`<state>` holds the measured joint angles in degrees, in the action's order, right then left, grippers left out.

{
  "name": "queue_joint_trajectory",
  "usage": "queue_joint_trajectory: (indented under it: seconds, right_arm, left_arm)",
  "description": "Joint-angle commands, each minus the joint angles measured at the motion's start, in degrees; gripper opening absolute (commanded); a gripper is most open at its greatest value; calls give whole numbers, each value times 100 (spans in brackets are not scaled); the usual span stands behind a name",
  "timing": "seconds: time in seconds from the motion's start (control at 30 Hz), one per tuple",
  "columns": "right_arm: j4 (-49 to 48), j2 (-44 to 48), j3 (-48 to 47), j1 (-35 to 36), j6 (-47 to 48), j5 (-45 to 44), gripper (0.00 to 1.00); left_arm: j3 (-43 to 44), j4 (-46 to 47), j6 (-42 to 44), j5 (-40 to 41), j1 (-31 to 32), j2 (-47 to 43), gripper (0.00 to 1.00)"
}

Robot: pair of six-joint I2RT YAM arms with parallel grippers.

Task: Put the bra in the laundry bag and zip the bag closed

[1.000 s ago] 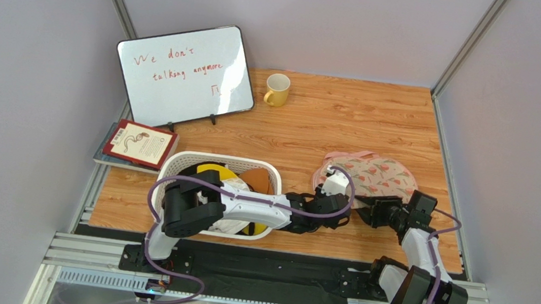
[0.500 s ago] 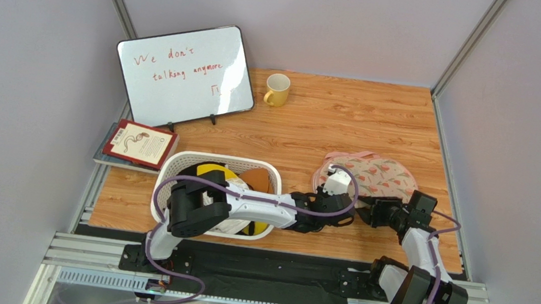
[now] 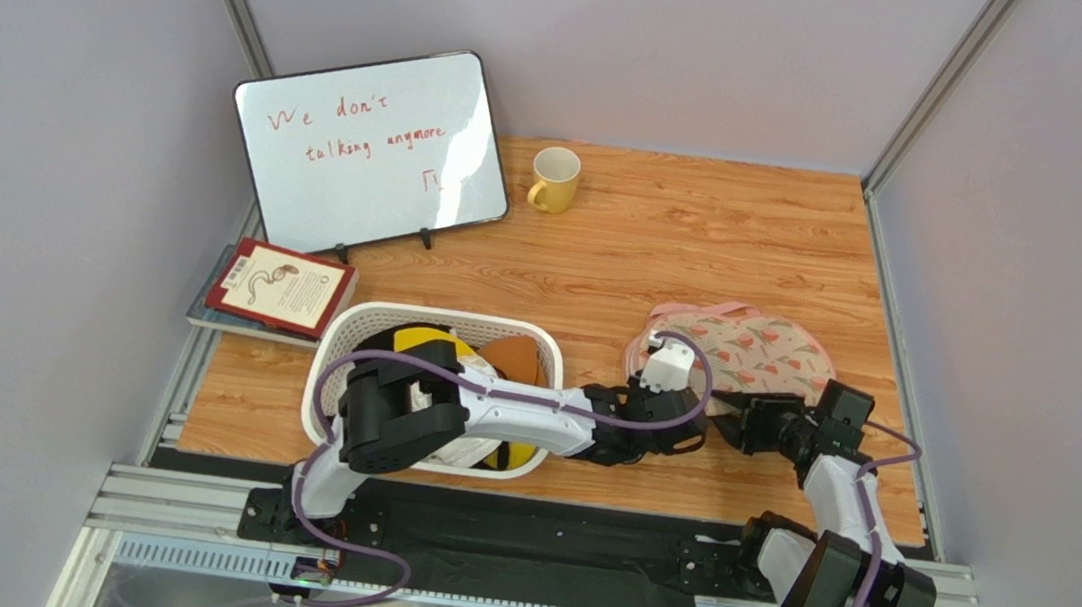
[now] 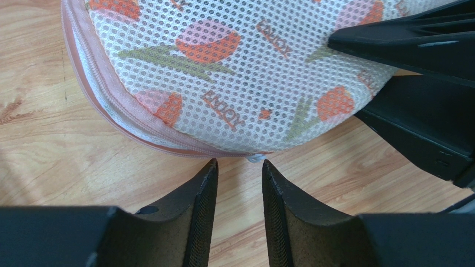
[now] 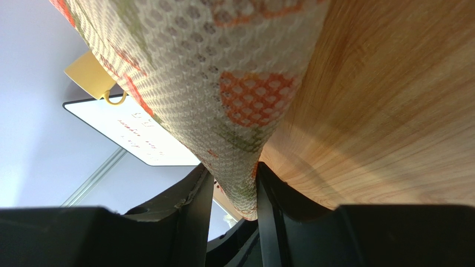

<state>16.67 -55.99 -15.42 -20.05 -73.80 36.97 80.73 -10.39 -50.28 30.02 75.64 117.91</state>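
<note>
Moved since a second ago: my left arm (image 3: 520, 415), whose elbow has slid slightly to the right over the basket, and whose jaws have narrowed a little. My right arm (image 3: 845, 487) and the bag have not shifted.

Item 1, laundry bag (image 3: 754, 349). It lies on the wooden table (image 3: 691, 229), right of the basket and ahead of both wrists. It is domed cream mesh with an orange-pink and green print, and I read "ENJOY" on it in the left wrist view. Pink zip edging (image 4: 120, 119) runs round the rim facing me.

Item 2, left gripper (image 4: 238, 162). The fingers are set a little apart with bare wood showing between them, and they grip nothing. The tips are just short of the bag's near edge. A small pale zip pull (image 4: 255, 158) sits at that edge just beyond them, and I cannot tell whether they touch it.

Item 3, right gripper (image 5: 233, 169). It is pinched on a fold of the bag's mesh at the near right edge, with fabric filling the gap between its fingers.

Item 4, white slotted basket (image 3: 425, 316), left of the bag, holding yellow, white, brown and black cloth.

Item 5, whiteboard (image 3: 367, 150), propped at the far left and carrying red handwriting.

Item 6, yellow mug (image 3: 554, 179), at the far edge beside the whiteboard.

Item 7, red-covered book (image 3: 277, 287), flat at the left edge, near the basket.
</note>
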Motion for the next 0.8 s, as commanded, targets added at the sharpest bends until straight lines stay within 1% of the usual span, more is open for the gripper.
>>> queue_joint_trajectory:
  seconds: [0.0, 0.1, 0.23, 0.3, 0.43, 0.53, 0.7, 0.73, 0.77]
  right_arm:
    - [3, 114, -172, 10, -161, 65, 38]
    - [21, 123, -172, 10, -179, 47, 38]
    - [-5, 88, -189, 10, -179, 47, 38]
    - [3, 88, -189, 10, -179, 56, 38]
    - [-23, 79, -181, 19, -170, 47, 38]
    - [-32, 62, -181, 10, -170, 65, 38]
    - [-32, 70, -163, 19, -170, 73, 38]
    - [-32, 70, -172, 10, -170, 82, 38]
    - [-23, 62, -172, 10, -170, 73, 38]
  left_arm:
    - [242, 99, -43, -49, -102, 189, 42]
    - [250, 283, 88, -137, -128, 189, 42]
    - [277, 336, 176, -198, -128, 180, 45]
    - [251, 424, 194, -242, -128, 145, 45]
    - [101, 678, 203, -400, -128, 119, 49]
    - [118, 714, 273, -392, -137, 153, 49]
    - [233, 574, 247, -304, -216, 206, 42]
    - [250, 521, 238, -304, -251, 215, 38]
    - [268, 503, 238, -304, -268, 206, 36]
